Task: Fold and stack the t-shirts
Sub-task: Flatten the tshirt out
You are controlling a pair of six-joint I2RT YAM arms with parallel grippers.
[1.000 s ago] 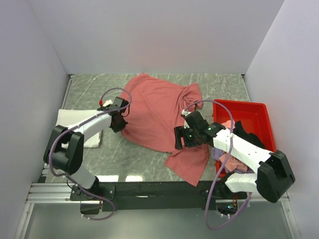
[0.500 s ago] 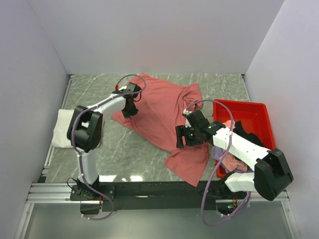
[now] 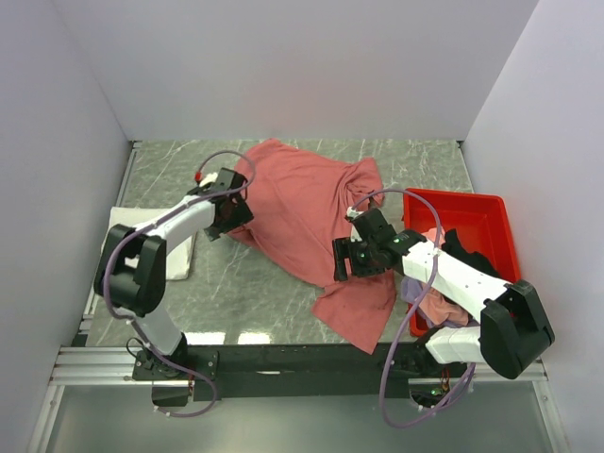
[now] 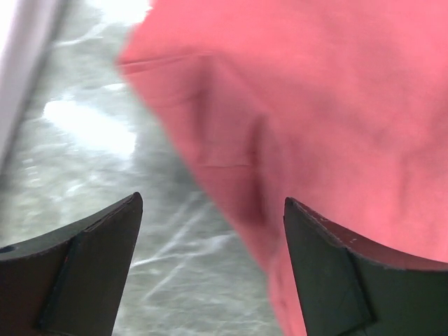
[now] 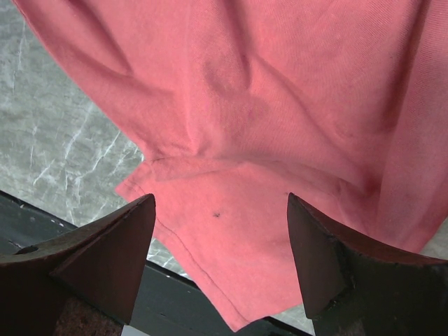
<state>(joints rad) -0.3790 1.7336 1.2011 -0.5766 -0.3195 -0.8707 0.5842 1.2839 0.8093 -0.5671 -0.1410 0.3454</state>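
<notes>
Okay, left gripper [image 3: 229,209] [image 4: 210,210]: jaws wide apart, nothing between them and nothing held. It sits at the left edge of the dusty red t-shirt [image 3: 302,203] [image 4: 336,105]. In the left wrist view one finger is over bare table [image 3: 255,293] [image 4: 84,140] and the other over red cloth. The shirt's sleeve edge lies between them, a bit blurred. Cannot tell whether the fingertips touch the cloth.

Right gripper [image 3: 342,260] [image 5: 220,203]: also spread wide and empty. It hangs over the lower right part of the same shirt [image 5: 280,84]. The right wrist view shows a hem corner of the shirt between the fingers, creased, with a small dark speck on it. Grey marble table [image 5: 63,140] shows at the left of that view.

The red shirt is spread unfolded and rumpled across the middle of the table. Its top reaches towards the back wall, and its lower corner runs down to the dark front rail [image 3: 311,359]. Its right edge lies just beside the red tray [image 3: 453,194].

White t-shirt [image 3: 121,225]: folded flat at the far left of the table, partly under the left arm and well apart from the red one.

The tray stands on the right side of the table. Heap of tees [image 3: 439,304] inside it, with pink, lavender and black bits showing. The right arm crosses over the heap and hides much of it.
</notes>
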